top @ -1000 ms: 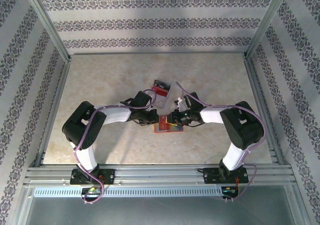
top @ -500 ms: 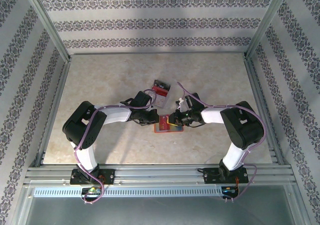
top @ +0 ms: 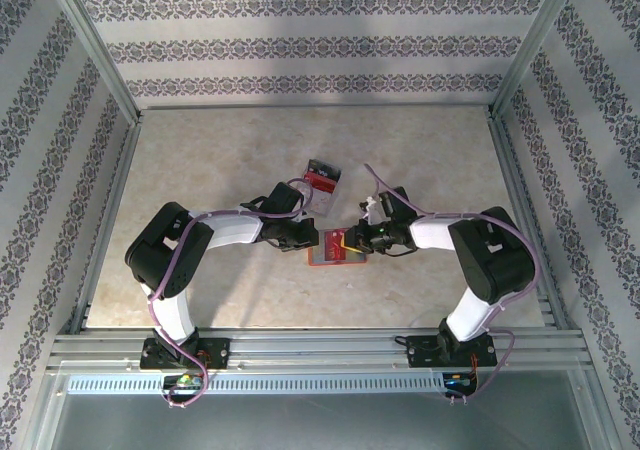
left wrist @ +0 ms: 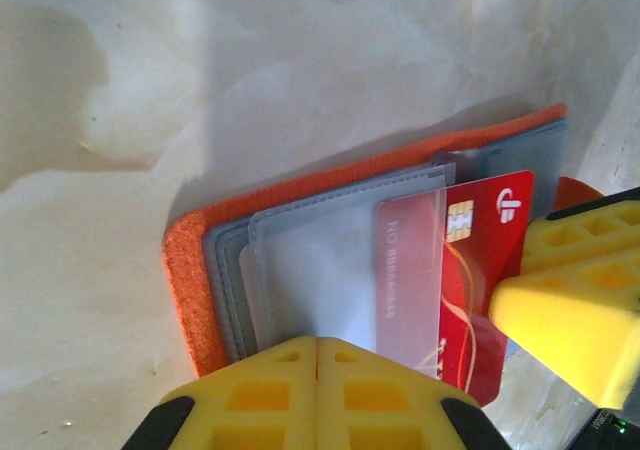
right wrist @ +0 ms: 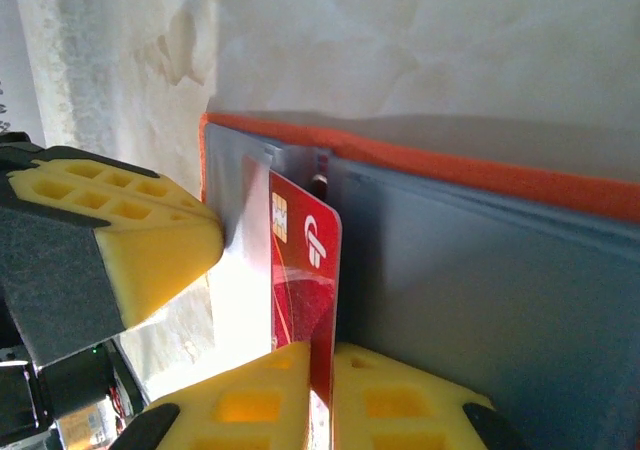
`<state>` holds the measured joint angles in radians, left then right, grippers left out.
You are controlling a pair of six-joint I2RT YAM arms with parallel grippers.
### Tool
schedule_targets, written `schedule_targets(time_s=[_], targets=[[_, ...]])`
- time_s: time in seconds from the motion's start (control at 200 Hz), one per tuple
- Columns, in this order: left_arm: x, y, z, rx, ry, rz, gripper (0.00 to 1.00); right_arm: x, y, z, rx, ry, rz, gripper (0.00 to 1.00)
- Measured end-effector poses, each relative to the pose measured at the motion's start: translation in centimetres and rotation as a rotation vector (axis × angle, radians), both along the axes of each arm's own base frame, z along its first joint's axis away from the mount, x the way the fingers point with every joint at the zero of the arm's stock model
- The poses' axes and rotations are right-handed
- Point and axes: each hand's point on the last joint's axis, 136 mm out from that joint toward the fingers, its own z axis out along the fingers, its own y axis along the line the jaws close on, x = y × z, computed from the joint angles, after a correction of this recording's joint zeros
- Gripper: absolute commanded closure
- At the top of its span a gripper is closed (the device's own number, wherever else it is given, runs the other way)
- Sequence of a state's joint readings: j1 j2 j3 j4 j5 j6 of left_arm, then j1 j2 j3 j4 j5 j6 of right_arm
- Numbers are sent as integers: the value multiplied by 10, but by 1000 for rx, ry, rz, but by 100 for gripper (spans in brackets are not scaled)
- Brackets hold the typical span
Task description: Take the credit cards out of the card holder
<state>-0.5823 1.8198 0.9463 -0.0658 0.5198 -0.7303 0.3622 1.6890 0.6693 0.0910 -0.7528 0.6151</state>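
Note:
The orange-red card holder lies open on the table, its grey-blue pockets facing up. A red credit card with a gold chip stands partly out of a clear sleeve. My right gripper is closing on that card's free edge. In the left wrist view the card juts to the right, with a right finger beside it. My left gripper is shut, its tips pressed against the near edge of the clear sleeves. In the top view both grippers, left and right, meet over the holder.
A clear plastic box with red contents lies just behind the holder. Patterned walls and metal rails enclose the marble-look tabletop, with free room to the left, right and back.
My right gripper has closed further around the red card and moved slightly to the right. The left gripper has stayed on the holder.

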Motion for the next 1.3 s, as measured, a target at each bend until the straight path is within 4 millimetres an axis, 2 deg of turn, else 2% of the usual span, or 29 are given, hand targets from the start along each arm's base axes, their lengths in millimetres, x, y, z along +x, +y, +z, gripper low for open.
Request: schedule_targets(time_s=[0.25,0.315,0.44,0.57,0.75,0.854,0.924,1.029,1.179,1.299], targets=[[0,-2,2,-16,1,-3,82,3,-17,22,7,-48,-23,96],[0,-3,5,-25,1,-6,74,3,-21,29,9,-62,-30,96],[4,1,17,-38,-16,4,65,0,-28,45,8,-98,-26,96],[14,11,55,-74,-96,27,57,-6,-32,67,5,-152,-5,96],[28,36,140,-149,-321,64,49,-4,-33,114,8,-305,42,100],[23,51,185,-174,-478,50,38,-1,-32,146,4,-420,89,100],[15,59,208,-179,-576,21,31,0,-31,165,-3,-496,123,100],[-2,62,230,-184,-704,-69,23,-4,-26,190,-29,-617,208,100],[-23,58,243,-189,-846,-229,22,-17,-10,217,-88,-782,380,100],[-36,53,252,-199,-951,-356,21,-29,0,229,-160,-908,519,100]])
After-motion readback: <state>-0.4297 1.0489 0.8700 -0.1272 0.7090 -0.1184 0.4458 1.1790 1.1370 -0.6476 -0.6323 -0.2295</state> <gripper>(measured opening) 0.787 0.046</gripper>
